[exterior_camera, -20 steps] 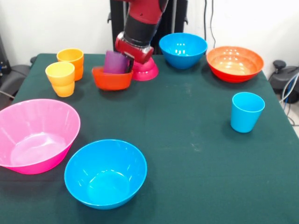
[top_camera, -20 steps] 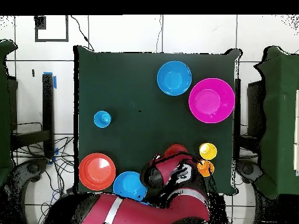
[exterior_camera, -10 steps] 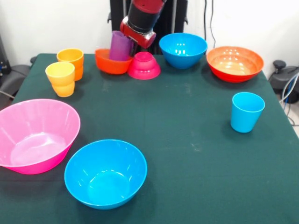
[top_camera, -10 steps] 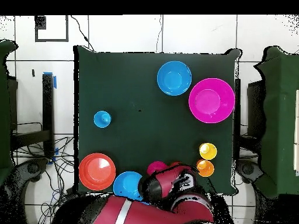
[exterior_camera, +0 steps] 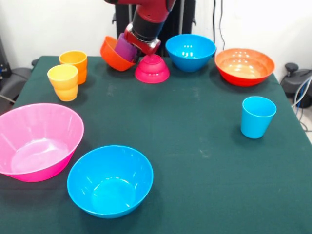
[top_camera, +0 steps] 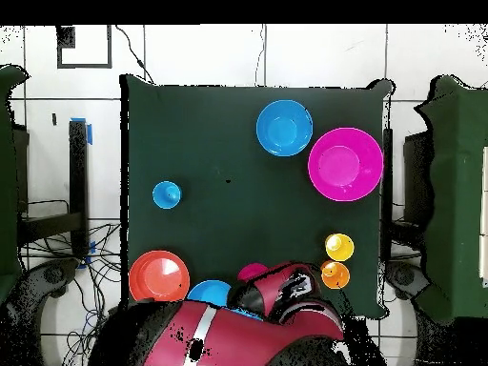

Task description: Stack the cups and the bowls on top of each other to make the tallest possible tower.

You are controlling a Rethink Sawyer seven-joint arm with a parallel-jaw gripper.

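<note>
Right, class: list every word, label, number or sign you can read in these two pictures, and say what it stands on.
None: no readable text appears in either view. The glossy plastic bowls, such as the large pink bowl, and the smooth plastic cups, such as the light blue cup, are plain, as is the dark green tablecloth.

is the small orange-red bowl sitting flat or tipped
Tipped. In the front view the small orange-red bowl leans on its side with its opening turned toward the purple cup under the arm; whether it touches the table cannot be told.

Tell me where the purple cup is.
Front view: the purple cup is at the gripper, tilted inside the raised orange-red bowl, left of the overturned magenta bowl.
</note>
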